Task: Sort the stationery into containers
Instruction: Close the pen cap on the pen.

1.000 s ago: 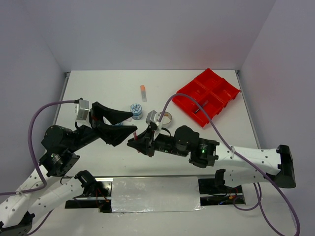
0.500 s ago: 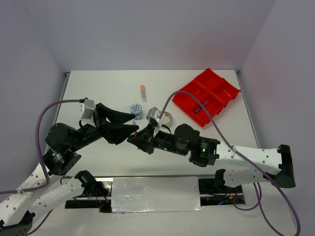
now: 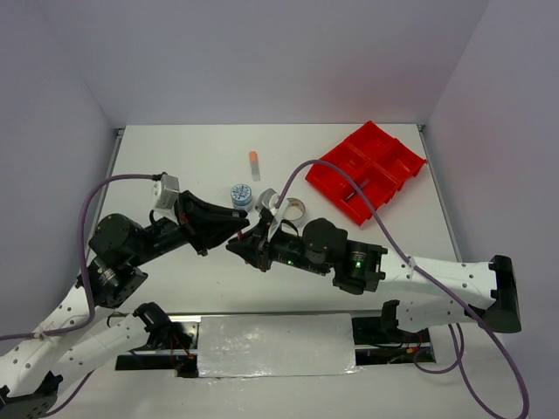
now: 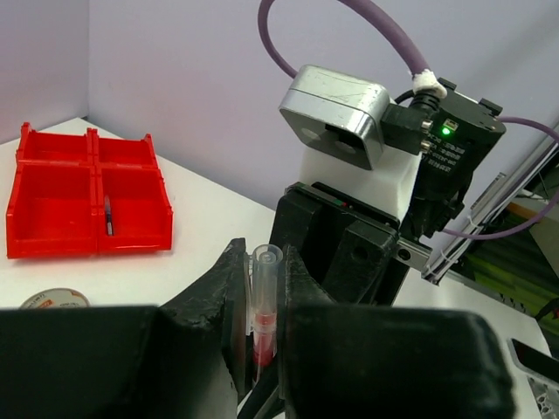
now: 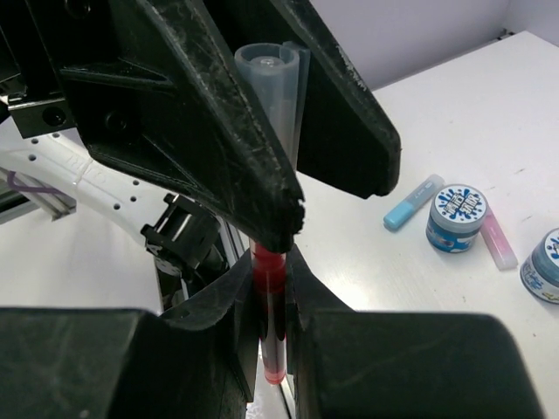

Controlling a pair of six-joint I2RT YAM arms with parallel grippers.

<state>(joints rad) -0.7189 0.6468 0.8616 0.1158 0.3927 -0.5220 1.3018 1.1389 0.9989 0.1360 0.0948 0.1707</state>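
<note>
A red pen with a clear cap (image 5: 270,281) stands between both grippers, held above the table. My left gripper (image 4: 263,262) is shut on its clear cap end (image 4: 264,272). My right gripper (image 5: 267,278) is shut on the red barrel just below. In the top view the two grippers, left gripper (image 3: 238,230) and right gripper (image 3: 249,248), meet tip to tip near the table's front middle. The red divided tray (image 3: 410,164) lies at the far right with a dark pen (image 4: 107,215) in one compartment.
A blue-lidded tub (image 3: 241,195), a tape roll (image 3: 292,209) and an orange tube (image 3: 253,161) lie on the table behind the grippers. The right wrist view shows two tubs (image 5: 456,216), a blue tube (image 5: 412,202) and a pink tube (image 5: 494,238).
My left gripper has shut on the pen's clear cap. The right gripper has kept its hold on the pen.
</note>
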